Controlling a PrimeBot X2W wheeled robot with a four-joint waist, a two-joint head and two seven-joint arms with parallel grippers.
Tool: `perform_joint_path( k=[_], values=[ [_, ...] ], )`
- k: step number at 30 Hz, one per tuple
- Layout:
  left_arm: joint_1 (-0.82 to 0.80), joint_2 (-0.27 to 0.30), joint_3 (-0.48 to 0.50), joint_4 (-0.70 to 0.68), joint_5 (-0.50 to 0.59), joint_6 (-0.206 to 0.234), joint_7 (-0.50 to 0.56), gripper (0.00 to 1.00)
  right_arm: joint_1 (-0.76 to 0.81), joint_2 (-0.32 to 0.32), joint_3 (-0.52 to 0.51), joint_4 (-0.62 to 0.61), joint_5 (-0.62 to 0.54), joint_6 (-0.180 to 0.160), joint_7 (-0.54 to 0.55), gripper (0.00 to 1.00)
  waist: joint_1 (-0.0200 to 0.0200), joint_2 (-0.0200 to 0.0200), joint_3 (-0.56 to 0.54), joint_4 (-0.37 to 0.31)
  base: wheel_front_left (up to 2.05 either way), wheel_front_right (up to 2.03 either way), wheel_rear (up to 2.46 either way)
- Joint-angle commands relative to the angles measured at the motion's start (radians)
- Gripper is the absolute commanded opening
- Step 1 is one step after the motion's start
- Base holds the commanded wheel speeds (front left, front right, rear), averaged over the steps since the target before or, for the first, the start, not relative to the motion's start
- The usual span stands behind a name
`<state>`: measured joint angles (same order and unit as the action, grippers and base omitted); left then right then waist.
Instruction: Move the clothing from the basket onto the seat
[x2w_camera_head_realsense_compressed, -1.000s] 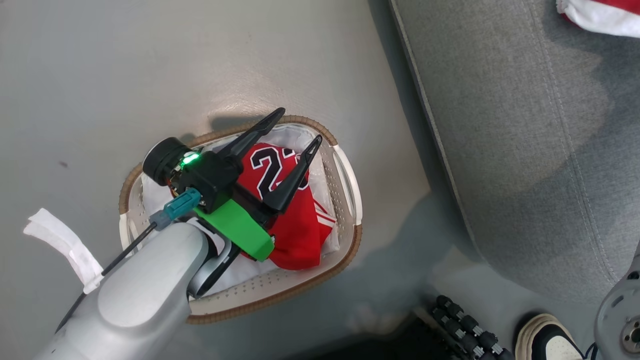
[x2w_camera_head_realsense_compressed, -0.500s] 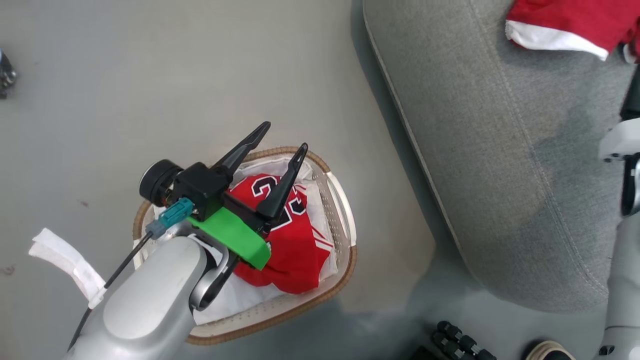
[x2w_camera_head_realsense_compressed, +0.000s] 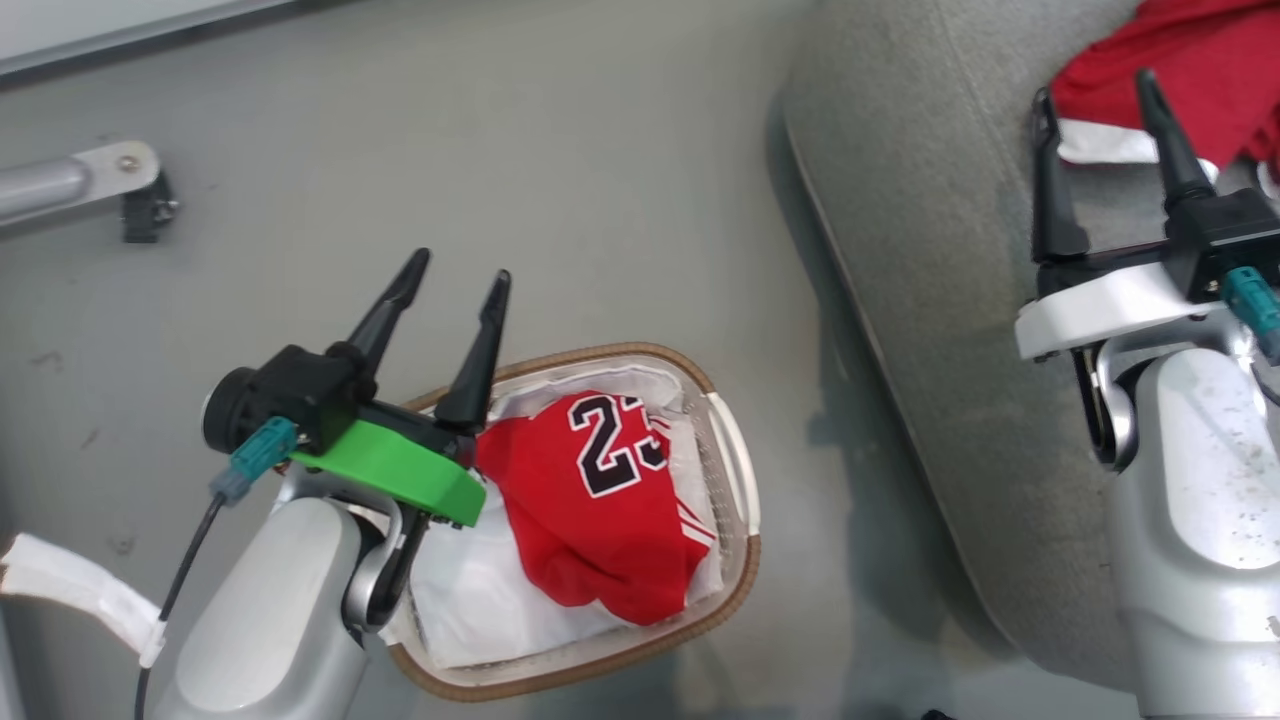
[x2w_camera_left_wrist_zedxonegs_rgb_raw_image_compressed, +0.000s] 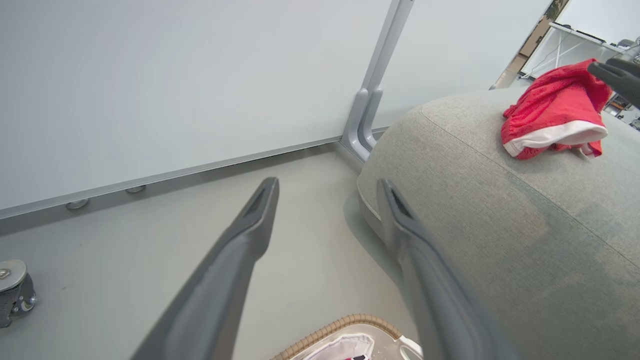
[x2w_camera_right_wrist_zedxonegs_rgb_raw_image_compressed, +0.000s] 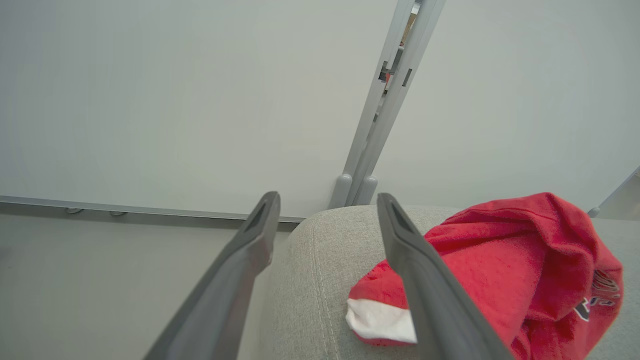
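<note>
Looks like a robot lab or test bay, staged as a living corner. White partition panels (x2w_camera_left_wrist_zedxonegs_rgb_raw_image_compressed: 175, 90) joined by a metal post (x2w_camera_left_wrist_zedxonegs_rgb_raw_image_compressed: 372, 95), bare smooth grey floor (x2w_camera_head_realsense_compressed: 500, 150), a caster (x2w_camera_left_wrist_zedxonegs_rgb_raw_image_compressed: 15, 290) on a stand foot. Grey seat (x2w_camera_left_wrist_zedxonegs_rgb_raw_image_compressed: 500, 225) and basket (x2w_camera_head_realsense_compressed: 735, 470) give the homely touch. Far back, blurred, maybe a white desk (x2w_camera_left_wrist_zedxonegs_rgb_raw_image_compressed: 565, 45).
</note>
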<state>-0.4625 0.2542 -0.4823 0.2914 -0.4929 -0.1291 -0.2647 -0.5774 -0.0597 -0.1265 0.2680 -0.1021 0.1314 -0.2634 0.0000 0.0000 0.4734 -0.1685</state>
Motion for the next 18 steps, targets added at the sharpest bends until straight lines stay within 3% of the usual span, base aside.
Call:
perform_joint_path(
  k=[1,8,18],
  values=[
    [0.02,-0.008,0.03,0.002,0.02,-0.003,0.001,1.0,0.018,-0.003,0.018,0.0,0.012,-0.001,-0.002,1.0,0.0,0.0,-0.047,0.058,0.0,0.0,0.0],
    [0.079,-0.068,0.187,0.032,0.084,-0.003,0.0,1.0,0.079,0.003,0.084,0.014,0.053,-0.001,-0.002,1.0,0.0,0.0,-0.111,0.141,0.0,0.0,0.0],
    [0.205,-0.112,0.303,0.052,0.139,-0.003,0.001,1.0,0.213,0.007,0.085,0.02,0.09,-0.001,-0.002,1.0,0.0,0.0,-0.229,0.215,0.0,0.0,0.0]
  ],
)
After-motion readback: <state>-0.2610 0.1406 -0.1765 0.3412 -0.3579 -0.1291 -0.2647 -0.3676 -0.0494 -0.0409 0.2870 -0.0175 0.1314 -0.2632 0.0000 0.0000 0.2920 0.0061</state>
